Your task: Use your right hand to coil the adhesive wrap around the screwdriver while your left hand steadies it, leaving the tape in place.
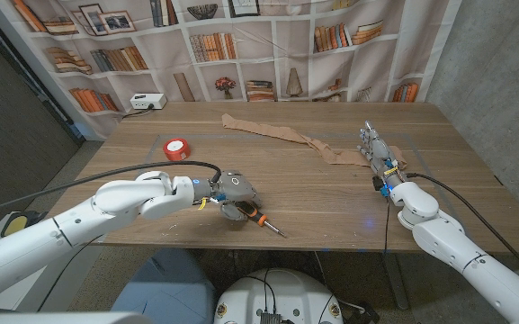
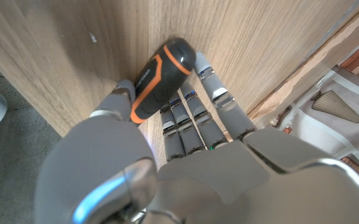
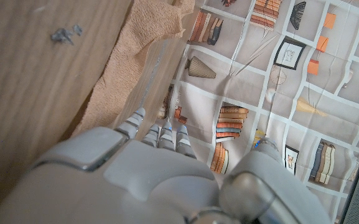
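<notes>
My left hand point(image 1: 230, 193) is closing around the screwdriver's black and orange handle point(image 2: 157, 78), near the table's front edge; the shaft points to the front right, its tip low over the wood. A long beige adhesive wrap point(image 1: 281, 132) lies stretched across the table's middle toward the right. My right hand point(image 1: 378, 155) stands at the wrap's right end, fingers straight and reaching toward the far side. In the right wrist view its fingertips point(image 3: 157, 134) lie next to the wrap point(image 3: 135, 56), with nothing held.
A red tape roll point(image 1: 177, 148) lies at the left middle of the table point(image 1: 331, 202). A white power strip point(image 1: 147, 102) sits at the far left corner. A bookshelf-print curtain point(image 1: 268, 45) hangs behind the table.
</notes>
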{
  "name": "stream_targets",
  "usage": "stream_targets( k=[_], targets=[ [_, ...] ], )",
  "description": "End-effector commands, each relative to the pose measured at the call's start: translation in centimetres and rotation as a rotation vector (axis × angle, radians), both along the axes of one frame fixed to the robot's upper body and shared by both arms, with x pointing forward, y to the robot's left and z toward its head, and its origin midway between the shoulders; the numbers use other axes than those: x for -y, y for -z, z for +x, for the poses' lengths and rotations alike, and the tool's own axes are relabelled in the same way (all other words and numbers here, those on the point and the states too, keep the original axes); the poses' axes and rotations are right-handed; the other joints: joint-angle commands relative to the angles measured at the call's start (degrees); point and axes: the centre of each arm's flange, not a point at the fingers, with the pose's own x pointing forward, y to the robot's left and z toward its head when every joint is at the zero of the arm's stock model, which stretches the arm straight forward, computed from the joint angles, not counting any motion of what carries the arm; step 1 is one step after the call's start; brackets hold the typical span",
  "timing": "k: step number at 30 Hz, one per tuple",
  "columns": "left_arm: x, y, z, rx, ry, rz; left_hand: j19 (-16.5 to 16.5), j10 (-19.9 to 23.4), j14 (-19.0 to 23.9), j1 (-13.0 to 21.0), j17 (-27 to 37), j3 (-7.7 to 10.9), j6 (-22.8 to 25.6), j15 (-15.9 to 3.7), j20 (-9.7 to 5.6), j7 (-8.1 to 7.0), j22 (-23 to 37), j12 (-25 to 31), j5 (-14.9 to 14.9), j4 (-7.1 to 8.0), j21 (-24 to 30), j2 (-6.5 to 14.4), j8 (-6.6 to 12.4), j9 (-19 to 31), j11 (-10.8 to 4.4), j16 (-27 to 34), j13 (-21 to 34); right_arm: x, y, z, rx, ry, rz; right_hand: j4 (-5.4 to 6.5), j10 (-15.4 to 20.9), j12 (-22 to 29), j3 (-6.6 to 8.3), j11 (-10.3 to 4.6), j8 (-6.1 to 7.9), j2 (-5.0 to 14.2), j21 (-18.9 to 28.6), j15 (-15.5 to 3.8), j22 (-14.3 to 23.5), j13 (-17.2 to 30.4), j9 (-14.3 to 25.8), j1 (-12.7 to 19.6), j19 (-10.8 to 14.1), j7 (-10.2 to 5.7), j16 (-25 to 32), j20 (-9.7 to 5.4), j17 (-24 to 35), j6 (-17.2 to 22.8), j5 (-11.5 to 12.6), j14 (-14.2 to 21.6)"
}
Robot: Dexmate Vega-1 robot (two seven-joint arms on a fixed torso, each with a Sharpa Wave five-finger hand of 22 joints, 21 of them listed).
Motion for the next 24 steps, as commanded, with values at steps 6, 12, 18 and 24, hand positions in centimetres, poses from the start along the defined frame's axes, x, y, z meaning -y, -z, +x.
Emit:
stream_targets(
  k=[6, 12, 18, 24],
  targets=[
    [0.38, 1.01, 0.03, -0.039, -0.012, -0.017, 3.1, 3.8, 5.1, 12.6, 2.7, -0.41, 6.0, -1.60, -3.48, -1.20, 0.9, 1.5, 1.5, -0.08, 3.4, 3.0, 1.82, 1.3, 0.85, 3.2, 2.5, 0.13, 0.35, -0.02, -0.003, -0.001, 0.015, -0.25, -0.1, 0.4, 0.08, 0.03, 0.27, 0.32, 0.2, -0.16, 0.3, 0.2, 0.3, 0.1, 0.1, -0.25, 0.3, 0.06, 0.3, 0.2, -0.2, -1.7],
    [0.47, 1.37, 0.06, -0.060, -0.016, -0.071, 4.1, 8.3, 10.2, 23.0, 5.7, -2.20, 9.8, -1.50, -5.30, 1.54, 2.1, 3.5, 1.4, -0.27, 8.1, 4.7, 5.27, 3.9, 1.34, 6.9, 5.9, 0.13, 0.46, -0.01, -0.005, -0.001, 0.016, -0.28, 0.0, 0.4, 0.06, 0.04, 0.26, 0.34, 0.2, -0.12, 0.3, 0.2, 0.3, 0.1, 0.1, -0.24, 0.3, 0.05, 0.3, 0.2, -0.2, -1.7],
    [0.48, 1.47, 0.13, -0.085, -0.019, -0.131, 4.2, 10.1, 14.3, 27.6, 6.0, -2.41, 10.9, -1.76, -6.22, 2.91, 2.8, 4.4, 1.1, -0.03, 10.8, 5.3, 6.65, 5.3, 1.55, 7.9, 7.7, 0.13, 0.47, 0.01, -0.006, 0.002, 0.020, -0.28, 0.0, 0.4, 0.06, 0.16, 0.26, 0.42, 0.2, -0.17, 0.3, 0.2, 0.3, 0.1, 0.1, -0.26, 0.3, 0.02, 0.3, 0.3, -0.2, -1.7],
    [0.21, 1.36, 0.12, -0.112, -0.033, -0.229, 3.6, 9.0, 14.8, 28.9, 5.9, -2.54, 10.1, -1.66, -6.46, 3.52, 3.1, 4.0, 0.6, 0.20, 11.9, 5.5, 6.69, 5.8, 1.86, 7.6, 8.5, 0.14, 0.39, 0.05, -0.004, 0.003, 0.018, -0.30, 0.1, 0.5, 0.06, 0.18, 0.26, 0.45, 0.2, -0.16, 0.3, 0.2, 0.3, 0.1, 0.1, -0.29, 0.3, 0.04, 0.3, 0.3, -0.2, -1.7]
  ],
)
